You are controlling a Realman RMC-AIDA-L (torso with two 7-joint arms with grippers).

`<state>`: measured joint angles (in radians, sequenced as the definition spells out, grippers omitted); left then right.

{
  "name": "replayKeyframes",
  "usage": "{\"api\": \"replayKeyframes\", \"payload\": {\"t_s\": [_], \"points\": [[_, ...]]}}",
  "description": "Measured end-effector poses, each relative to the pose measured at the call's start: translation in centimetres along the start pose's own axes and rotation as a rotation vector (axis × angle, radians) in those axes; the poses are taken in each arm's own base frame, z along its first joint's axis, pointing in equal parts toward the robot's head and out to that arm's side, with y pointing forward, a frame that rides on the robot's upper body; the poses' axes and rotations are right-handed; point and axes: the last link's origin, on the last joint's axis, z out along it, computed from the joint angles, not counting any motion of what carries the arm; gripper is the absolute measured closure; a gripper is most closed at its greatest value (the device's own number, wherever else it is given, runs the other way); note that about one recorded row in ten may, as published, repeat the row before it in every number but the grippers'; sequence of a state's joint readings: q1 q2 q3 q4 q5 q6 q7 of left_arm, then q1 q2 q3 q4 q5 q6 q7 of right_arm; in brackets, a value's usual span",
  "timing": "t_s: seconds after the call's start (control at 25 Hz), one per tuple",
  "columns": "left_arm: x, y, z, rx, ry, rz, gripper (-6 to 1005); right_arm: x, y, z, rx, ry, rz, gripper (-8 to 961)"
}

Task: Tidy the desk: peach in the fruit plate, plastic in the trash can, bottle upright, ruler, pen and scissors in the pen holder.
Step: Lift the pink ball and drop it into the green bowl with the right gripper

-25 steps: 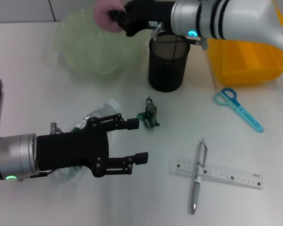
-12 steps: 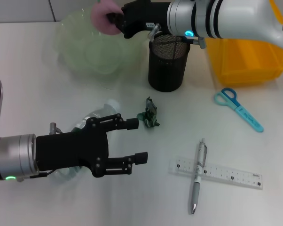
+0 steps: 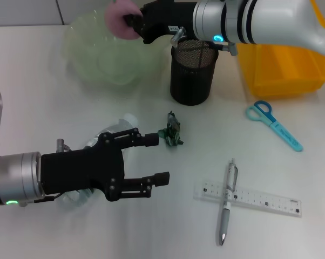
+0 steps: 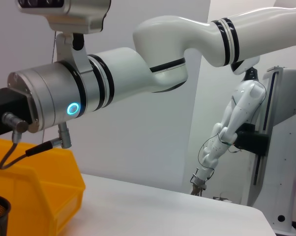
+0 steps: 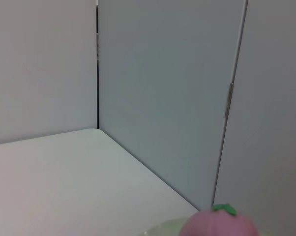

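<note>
Nearest the robot, the left gripper (image 3: 149,159) hovers low over the white desk (image 3: 54,113) with its two black fingers spread wide and nothing between them. Just behind and partly under it lies a clear plastic bottle (image 3: 109,131) on its side, cap end pointing away. It looks empty and thin-walled, so it is probably light, easily dented and inclined to roll; a hold across the body near the shoulder seems safest for standing it up.

Just beyond the left fingertips sits a small crumpled piece of green plastic (image 3: 171,133). It looks featherlight and limp, best pinched at its bunched middle.

Toward the right, a silver pen (image 3: 228,200) lies across a clear ruler (image 3: 248,198), touching it. Both are thin, stiff and flat to the desk, likely slippery and hard to get under; the pen offers more to grip at mid-barrel. Farther right lie blue-handled scissors (image 3: 273,125), rigid, best taken at the joint.

Farther back stands a black mesh pen holder (image 3: 191,72), with a yellow bin (image 3: 280,69) beside it.

At the far edge, the right gripper (image 3: 131,26) is closed on a pink peach (image 3: 121,19), holding it above the pale green fruit plate (image 3: 92,59). The peach appears smooth and round, possibly soft, so a gentle hold across its widest part suits it. The right wrist view shows its top and green leaf (image 5: 223,209).
</note>
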<state>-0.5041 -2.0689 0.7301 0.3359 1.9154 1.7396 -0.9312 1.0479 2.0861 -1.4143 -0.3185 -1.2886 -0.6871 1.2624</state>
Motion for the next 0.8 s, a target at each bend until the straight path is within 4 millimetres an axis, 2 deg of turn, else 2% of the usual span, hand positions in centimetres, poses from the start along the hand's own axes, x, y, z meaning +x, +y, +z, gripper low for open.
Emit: {"api": "replayKeyframes", "payload": {"t_s": [0.8], "points": [[-0.11, 0.08, -0.12, 0.003, -0.001, -0.004, 203, 0.07, 0.06, 0.00, 0.000, -0.001, 0.002, 918]]}}
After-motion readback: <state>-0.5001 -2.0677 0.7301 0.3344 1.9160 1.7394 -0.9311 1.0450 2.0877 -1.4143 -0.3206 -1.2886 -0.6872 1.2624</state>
